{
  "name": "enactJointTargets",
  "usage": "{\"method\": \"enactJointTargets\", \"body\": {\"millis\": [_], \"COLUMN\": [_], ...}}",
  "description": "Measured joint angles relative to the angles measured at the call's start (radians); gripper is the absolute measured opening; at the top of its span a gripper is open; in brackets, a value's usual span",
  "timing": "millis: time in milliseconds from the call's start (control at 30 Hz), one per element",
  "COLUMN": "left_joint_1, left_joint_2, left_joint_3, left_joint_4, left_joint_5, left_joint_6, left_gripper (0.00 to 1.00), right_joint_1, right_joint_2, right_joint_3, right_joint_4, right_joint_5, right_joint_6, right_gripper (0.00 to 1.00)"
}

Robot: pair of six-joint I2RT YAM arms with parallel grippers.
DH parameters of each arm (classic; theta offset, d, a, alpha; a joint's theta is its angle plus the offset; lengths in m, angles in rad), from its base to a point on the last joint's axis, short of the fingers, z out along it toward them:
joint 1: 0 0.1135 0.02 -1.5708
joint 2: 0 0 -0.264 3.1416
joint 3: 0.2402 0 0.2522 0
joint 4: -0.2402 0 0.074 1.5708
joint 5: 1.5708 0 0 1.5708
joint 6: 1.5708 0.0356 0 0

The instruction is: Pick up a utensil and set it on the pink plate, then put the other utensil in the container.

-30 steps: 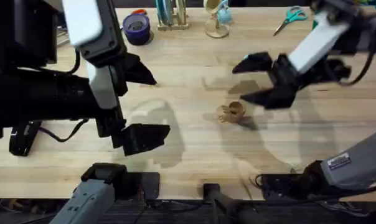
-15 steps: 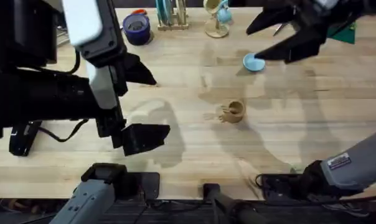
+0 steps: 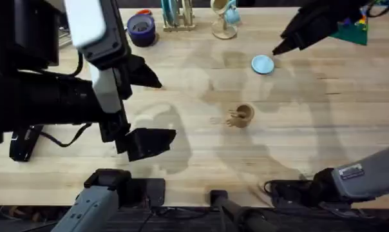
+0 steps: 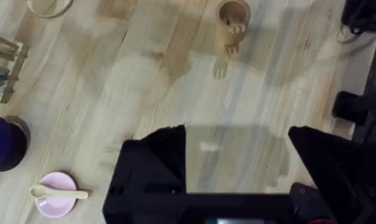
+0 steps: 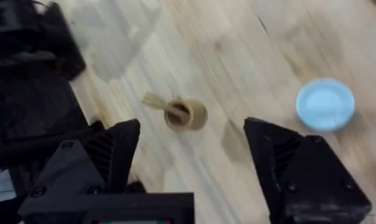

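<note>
On the tabletop (image 3: pixel 297 109) I count two utensils, two small plates, one wooden cup and one dark blue tub (image 3: pixel 141 29). The spoon (image 4: pixel 57 193) lies flat across the pink plate (image 4: pixel 54 194) in my left wrist view, its round bowl off one edge of the plate and its handle reaching past the opposite edge. The blue plate (image 3: pixel 263 64) sits bare, well apart from the cup. The cup (image 3: pixel 244 114) lies tipped on its side near the middle of the tabletop, its mouth facing my right wrist camera, and the fork (image 4: pixel 222 64) lies partly in it, prongs out on the wood, pointing away from the cup along the cup's own axis. My left fingers (image 3: pixel 140 106) hang spread wide and hold nothing, above the left half of the tabletop. My right fingers (image 5: pixel 191 165) are also spread wide and hold nothing. Against the frame a second ago, my right arm (image 3: pixel 313 26) has pulled back from just beside the cup to the far right edge, uncovering the blue plate; my left arm has not moved, and the cup and fork lie where they lay.
</note>
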Motion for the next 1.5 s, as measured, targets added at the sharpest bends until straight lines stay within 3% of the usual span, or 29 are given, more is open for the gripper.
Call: {"method": "enactJointTargets", "body": {"millis": [133, 333, 400, 433, 733, 1000, 1300, 1400, 1500], "left_joint_1": [0.0, 0.0, 0.0, 0.0, 0.0, 0.0, 0.0, 0.0, 0.0], "left_joint_2": [0.0, 0.0, 0.0, 0.0, 0.0, 0.0, 0.0, 0.0, 0.0], "left_joint_3": [0.0, 0.0, 0.0, 0.0, 0.0, 0.0, 0.017, 0.047, 0.083], "left_joint_4": [0.0, 0.0, 0.0, 0.0, 0.0, 0.006, 0.013, 0.029, 0.074], "left_joint_5": [0.0, 0.0, 0.0, 0.0, 0.009, 0.077, 0.134, 0.136, 0.132], "left_joint_6": [0.0, 0.0, -0.001, -0.001, -0.005, -0.01, -0.014, -0.053, -0.137], "left_gripper": [0.994, 0.993, 0.993, 0.993, 0.993, 0.993, 0.993, 0.993, 0.993], "right_joint_1": [0.029, 0.029, 0.029, 0.029, 0.029, 0.029, 0.029, 0.029, 0.029], "right_joint_2": [-0.072, -0.176, -0.284, -0.355, -0.527, -0.761, -0.919, -0.942, -0.948], "right_joint_3": [0.003, 0.003, -0.001, -0.034, -0.248, -0.468, -0.519, -0.519, -0.519], "right_joint_4": [0.0, 0.0, 0.0, 0.0, 0.001, 0.052, 0.052, 0.052, 0.051], "right_joint_5": [0.124, 0.2, 0.223, 0.253, 0.301, 0.353, 0.485, 0.496, 0.5], "right_joint_6": [0.129, 0.233, 0.267, 0.296, 0.36, 0.454, 0.559, 0.569, 0.573], "right_gripper": [0.996, 0.996, 0.996, 0.996, 0.996, 0.996, 0.996, 0.996, 0.996]}}
